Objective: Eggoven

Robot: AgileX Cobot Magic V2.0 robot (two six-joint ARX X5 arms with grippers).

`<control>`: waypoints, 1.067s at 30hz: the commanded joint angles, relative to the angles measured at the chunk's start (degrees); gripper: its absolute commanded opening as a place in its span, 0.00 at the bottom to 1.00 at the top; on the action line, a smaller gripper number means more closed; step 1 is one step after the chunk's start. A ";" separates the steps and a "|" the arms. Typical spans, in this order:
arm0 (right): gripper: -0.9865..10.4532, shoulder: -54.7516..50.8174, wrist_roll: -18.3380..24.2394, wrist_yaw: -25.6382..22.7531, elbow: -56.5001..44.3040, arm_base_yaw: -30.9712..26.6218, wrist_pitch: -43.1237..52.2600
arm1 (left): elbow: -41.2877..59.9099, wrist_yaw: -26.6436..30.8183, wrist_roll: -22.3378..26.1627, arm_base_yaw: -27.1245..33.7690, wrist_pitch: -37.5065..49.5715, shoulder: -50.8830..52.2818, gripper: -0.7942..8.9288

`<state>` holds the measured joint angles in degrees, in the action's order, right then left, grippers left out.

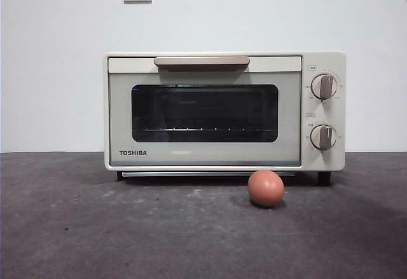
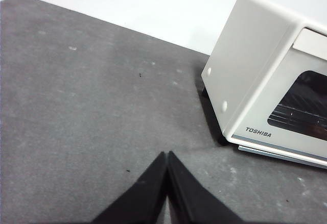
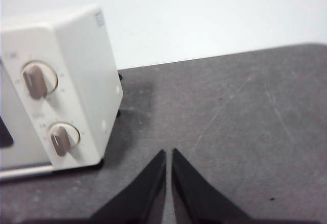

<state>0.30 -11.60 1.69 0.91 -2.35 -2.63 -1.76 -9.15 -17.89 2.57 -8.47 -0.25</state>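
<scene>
The dark counter (image 1: pixel 76 228) carries the cream oven (image 1: pixel 224 110), its closed door and long side facing the front camera, knobs at that view's right end. The egg (image 1: pixel 266 188) rests just before the door's lower right; its long axis cannot be told. The left hand (image 2: pixel 167 155) and right hand (image 3: pixel 169 152) hover empty, jaws pressed together, flanking the oven, neither seeing the egg.

left gripper (image 2: pixel 167 155): jaws pressed together at the tips, holding nothing, hanging above the table | right gripper (image 3: pixel 168 152): jaws nearly together, a thin slit between the tips, holding nothing | front view: neither arm visible
</scene>
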 commanded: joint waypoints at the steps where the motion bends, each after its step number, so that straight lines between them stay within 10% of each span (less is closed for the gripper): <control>1: 0.09 -0.09 -4.96 -0.02 -0.15 0.02 0.59 | 1.33 -0.04 -1.51 0.07 0.07 0.07 0.09; 20: 0.09 5.18 -8.24 7.28 15.32 0.02 -8.22 | -11.17 -7.80 -6.45 0.04 -9.11 -4.22 0.09; 32: 0.09 26.93 5.16 20.57 39.19 3.52 -35.30 | -31.43 -21.88 3.02 -0.09 -21.77 -23.39 0.09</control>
<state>25.71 -10.63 21.65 38.20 0.71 -35.70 -31.59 -29.39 -18.41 2.55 -29.76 -22.24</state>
